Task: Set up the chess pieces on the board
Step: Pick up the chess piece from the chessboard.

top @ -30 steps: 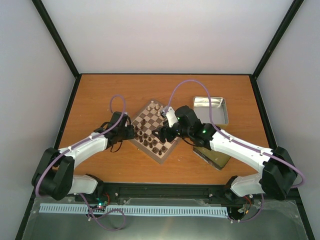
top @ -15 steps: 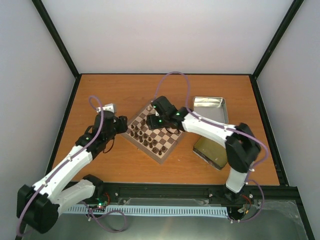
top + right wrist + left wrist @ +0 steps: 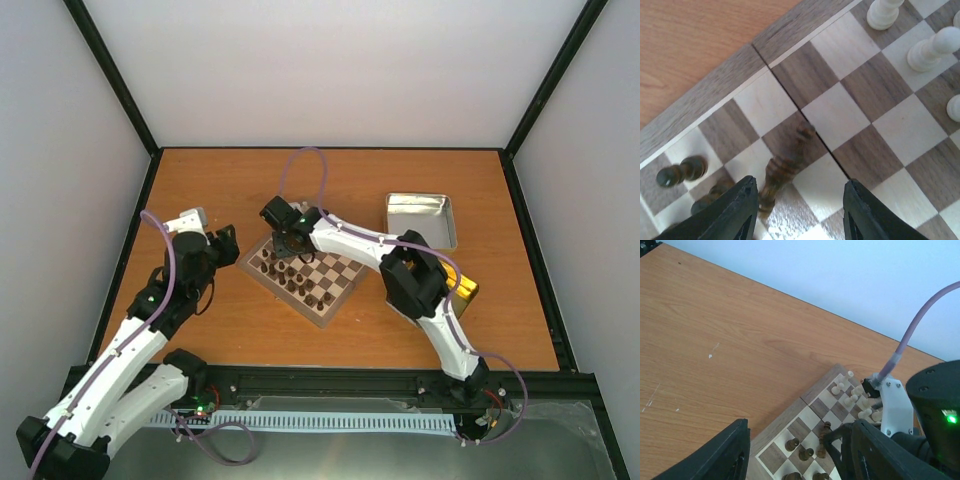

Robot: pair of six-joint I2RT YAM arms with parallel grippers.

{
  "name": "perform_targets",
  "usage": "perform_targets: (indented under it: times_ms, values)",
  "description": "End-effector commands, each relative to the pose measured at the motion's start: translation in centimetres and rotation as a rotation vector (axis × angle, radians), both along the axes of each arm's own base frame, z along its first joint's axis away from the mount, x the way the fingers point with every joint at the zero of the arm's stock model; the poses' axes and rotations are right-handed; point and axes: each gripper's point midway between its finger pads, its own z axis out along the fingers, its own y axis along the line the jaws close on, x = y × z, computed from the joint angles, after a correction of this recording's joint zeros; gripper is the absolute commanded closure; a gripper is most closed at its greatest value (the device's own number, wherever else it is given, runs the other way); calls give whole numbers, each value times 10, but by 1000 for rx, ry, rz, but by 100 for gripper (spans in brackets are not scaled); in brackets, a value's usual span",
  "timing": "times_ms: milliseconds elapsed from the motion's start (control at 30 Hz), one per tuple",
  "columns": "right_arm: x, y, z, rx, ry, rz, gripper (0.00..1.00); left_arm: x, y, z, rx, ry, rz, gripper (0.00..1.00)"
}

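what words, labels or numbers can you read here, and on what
No text can be read in any view.
The board, the chess pieces and the open metal tin show no words, numbers or logos.
The gold tin is mostly hidden behind the right arm.

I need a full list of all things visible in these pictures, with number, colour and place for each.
table: one, orange-brown, under everything.
board: one, dark brown and cream checks, table's middle.
chess pieces: many, dark brown, along the board's near-left side.
light chessmen: several, cream, at the board's far corner.
open tin: one, silver, far right of the board.
second tin: one, golden, partly under the right arm.
left gripper: one, black, left of the board, open, empty.
right gripper: one, black, over the board, jaws apart around one dark piece.
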Motion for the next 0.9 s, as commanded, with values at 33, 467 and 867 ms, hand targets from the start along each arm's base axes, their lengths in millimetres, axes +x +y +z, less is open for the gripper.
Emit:
perform_targets:
  times_ms: [33, 467, 867]
  values:
    - [18, -1, -4, -44, -34, -82, 52, 0, 4, -1, 14, 20, 22, 44]
    - [17, 0, -24, -107, 18, -65, 66, 1, 2, -4, 22, 29, 14, 44]
    - [4, -16, -24, -86, 37, 25, 85, 6, -8, -11, 0, 53, -21, 43]
